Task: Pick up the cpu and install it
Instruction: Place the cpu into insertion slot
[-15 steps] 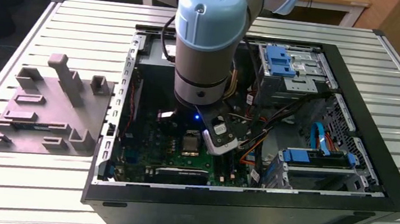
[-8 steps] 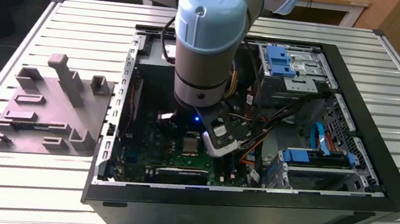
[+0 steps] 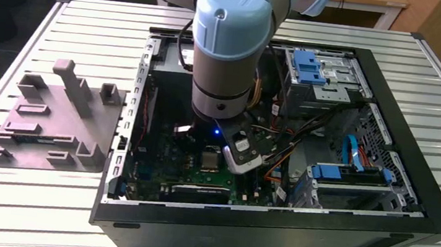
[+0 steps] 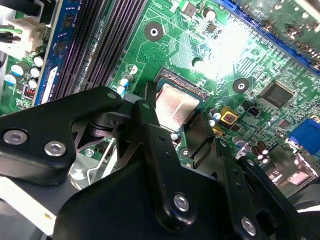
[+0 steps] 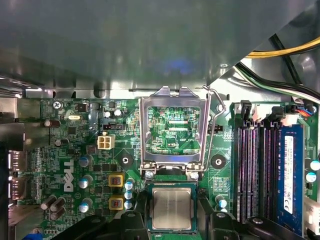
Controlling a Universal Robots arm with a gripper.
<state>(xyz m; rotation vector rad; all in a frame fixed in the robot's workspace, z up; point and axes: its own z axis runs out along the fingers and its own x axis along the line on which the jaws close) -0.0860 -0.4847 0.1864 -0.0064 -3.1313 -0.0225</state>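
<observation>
On the green, white-lettered circuit board (image 5: 75, 150), beside a raised silver frame (image 5: 145, 130), lies the silvery square cpu (image 5: 171, 208); the black gripper (image 5: 172, 220) has its jaws flanking it; clamped or free, I cannot tell.

I am seeing large white letters printed on the green board (image 5: 65, 150) in the first wrist view: a maker's mark, which I am leaving unread. A white label (image 5: 289, 167) is running along the blue memory stick (image 5: 296, 150), its fine print too small for me. The cpu (image 5: 171, 208) is giving me nothing legible on its metal top. In the second wrist view a black chip (image 4: 276, 94) is carrying marks too fine to read.
</observation>
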